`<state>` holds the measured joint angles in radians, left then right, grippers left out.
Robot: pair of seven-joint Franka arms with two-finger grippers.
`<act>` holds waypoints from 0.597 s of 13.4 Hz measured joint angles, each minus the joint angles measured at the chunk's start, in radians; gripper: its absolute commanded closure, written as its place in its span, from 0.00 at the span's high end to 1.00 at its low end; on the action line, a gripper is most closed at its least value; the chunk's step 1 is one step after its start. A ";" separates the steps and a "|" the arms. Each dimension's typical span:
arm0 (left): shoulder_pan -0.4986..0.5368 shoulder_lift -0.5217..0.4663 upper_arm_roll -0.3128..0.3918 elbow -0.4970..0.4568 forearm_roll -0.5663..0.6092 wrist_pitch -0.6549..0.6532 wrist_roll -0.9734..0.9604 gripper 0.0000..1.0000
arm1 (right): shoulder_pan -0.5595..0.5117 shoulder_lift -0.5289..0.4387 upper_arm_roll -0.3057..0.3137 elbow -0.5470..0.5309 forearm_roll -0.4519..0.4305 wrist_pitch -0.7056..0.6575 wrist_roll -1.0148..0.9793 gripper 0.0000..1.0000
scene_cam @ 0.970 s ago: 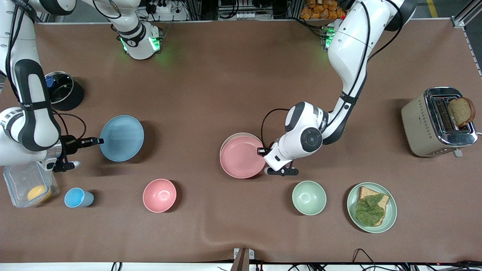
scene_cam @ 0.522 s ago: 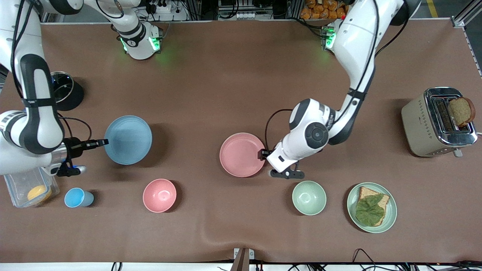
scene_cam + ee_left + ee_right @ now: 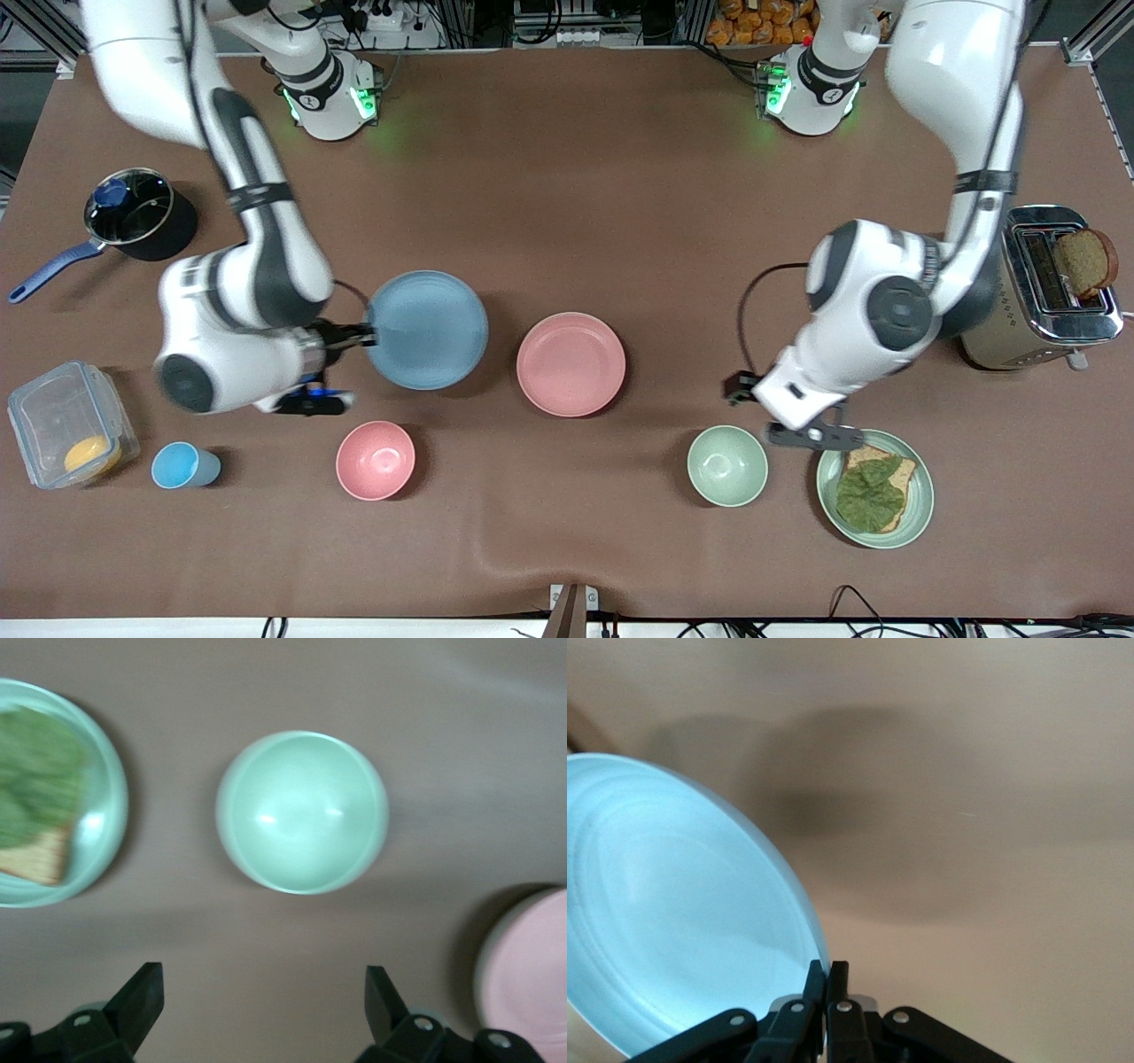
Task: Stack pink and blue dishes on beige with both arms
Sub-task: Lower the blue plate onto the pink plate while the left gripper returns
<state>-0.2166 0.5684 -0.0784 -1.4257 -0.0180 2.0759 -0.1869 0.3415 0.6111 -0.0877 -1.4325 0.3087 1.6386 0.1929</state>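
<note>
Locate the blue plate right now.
In the front view, the blue plate is held by its rim in the shut right gripper, up off the table beside the pink plate, toward the right arm's end.

The brown table (image 3: 567, 177) held a pink plate (image 3: 571, 363), a pink bowl (image 3: 376, 460), a blue cup (image 3: 182, 466), a clear box (image 3: 62, 425), a pot (image 3: 137, 217), a green bowl (image 3: 727, 465), a green plate (image 3: 921, 514) with bread, and a toaster (image 3: 1032, 288).
</note>
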 measured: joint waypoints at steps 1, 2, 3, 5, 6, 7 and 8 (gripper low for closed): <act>0.040 -0.012 0.001 0.000 0.000 -0.012 0.037 1.00 | 0.054 0.004 0.000 0.000 0.000 0.041 0.049 0.00; 0.076 -0.025 0.001 0.001 0.001 -0.023 0.068 1.00 | 0.103 0.012 0.000 0.001 0.000 0.084 0.089 0.00; 0.107 -0.042 0.001 0.001 0.001 -0.035 0.103 1.00 | 0.144 0.021 0.000 0.001 0.001 0.128 0.126 0.00; 0.153 -0.083 0.001 0.002 0.001 -0.079 0.152 1.00 | 0.204 0.047 0.000 0.001 0.014 0.214 0.170 0.00; 0.168 -0.110 0.001 0.004 0.001 -0.119 0.159 1.00 | 0.225 0.062 0.000 0.001 0.032 0.256 0.177 0.00; 0.176 -0.140 0.001 0.005 0.001 -0.159 0.161 1.00 | 0.241 0.074 0.000 0.002 0.051 0.294 0.180 0.00; 0.180 -0.172 0.001 0.006 0.001 -0.196 0.161 1.00 | 0.251 0.084 0.000 0.003 0.067 0.325 0.182 0.00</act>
<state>-0.0369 0.3961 -0.0778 -1.4201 -0.0167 1.8800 -0.0256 0.5930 0.6953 -0.0879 -1.4293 0.3761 1.9633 0.3748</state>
